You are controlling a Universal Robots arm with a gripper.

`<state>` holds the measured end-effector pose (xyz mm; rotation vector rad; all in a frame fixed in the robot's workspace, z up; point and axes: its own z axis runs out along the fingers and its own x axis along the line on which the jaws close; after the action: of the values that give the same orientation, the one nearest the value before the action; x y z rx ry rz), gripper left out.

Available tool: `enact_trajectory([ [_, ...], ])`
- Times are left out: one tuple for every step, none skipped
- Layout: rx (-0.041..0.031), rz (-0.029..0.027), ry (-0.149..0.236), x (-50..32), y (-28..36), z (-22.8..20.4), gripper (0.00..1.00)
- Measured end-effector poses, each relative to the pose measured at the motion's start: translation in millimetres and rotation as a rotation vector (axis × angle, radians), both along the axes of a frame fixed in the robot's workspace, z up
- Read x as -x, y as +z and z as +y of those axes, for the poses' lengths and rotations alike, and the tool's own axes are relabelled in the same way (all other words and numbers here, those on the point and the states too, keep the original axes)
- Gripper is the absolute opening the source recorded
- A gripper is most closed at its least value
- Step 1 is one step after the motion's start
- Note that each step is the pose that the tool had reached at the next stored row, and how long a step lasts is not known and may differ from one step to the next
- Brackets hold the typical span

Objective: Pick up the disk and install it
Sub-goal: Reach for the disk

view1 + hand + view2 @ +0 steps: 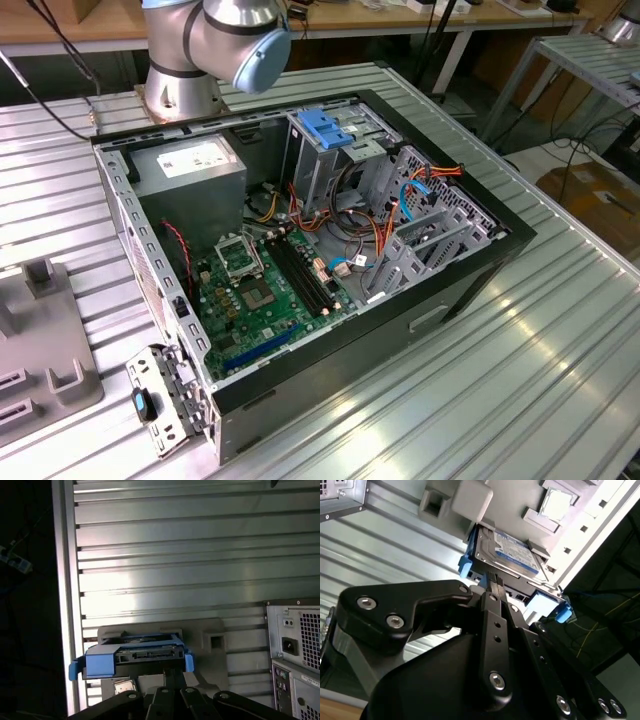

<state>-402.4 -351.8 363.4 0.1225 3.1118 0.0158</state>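
The disk [507,550] stands upright in a grey holder block [470,500], connector end up, and the block itself rests on the ribbed aluminium table [200,555]. Its blue carrier rail wraps the end and both sides, with the rail's tips jutting out at the disk's upper end. The gripper [493,582] is above the block, right over that end of the disk. Its black jaws look drawn together with no gap between them, and their tips meet the middle of the disk's near end. I cannot tell whether they pinch any lip of the carrier. In the first wrist view that near end is the short connector face, turned square toward the jaws. The disk's long axis therefore runs straight down from the gripper, into the block and in line with the jaws, not across them. The open computer case [450,290], with its grey drive cage [318,165], stands on the same table, well apart from the block.
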Motion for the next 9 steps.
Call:
enact_trajectory([
  [0.0007, 0.0002, 0.000, 2.4, -0.7, 1.4, 0.11],
  [0.0011, 0.0000, 0.000, 5.3, -1.7, 2.8, 0.11],
  [0.0020, 0.0002, 0.000, 8.7, -2.8, 4.2, 0.11],
  [0.0027, 0.0001, 0.000, 11.4, -3.7, 5.1, 0.11],
  [0.0037, 0.0002, 0.000, 16.0, -5.0, 6.3, 0.11],
  [0.0041, 0.0002, 0.000, 18.0, -5.4, 6.7, 0.11],
  [0.0044, 0.0003, 0.000, 19.9, -5.8, 7.0, 0.11],
  [0.0046, 0.0002, 0.000, 22.6, -6.4, 7.1, 0.11],
  [0.0047, 0.0002, 0.000, 24.9, -6.7, 7.1, 0.11],
])
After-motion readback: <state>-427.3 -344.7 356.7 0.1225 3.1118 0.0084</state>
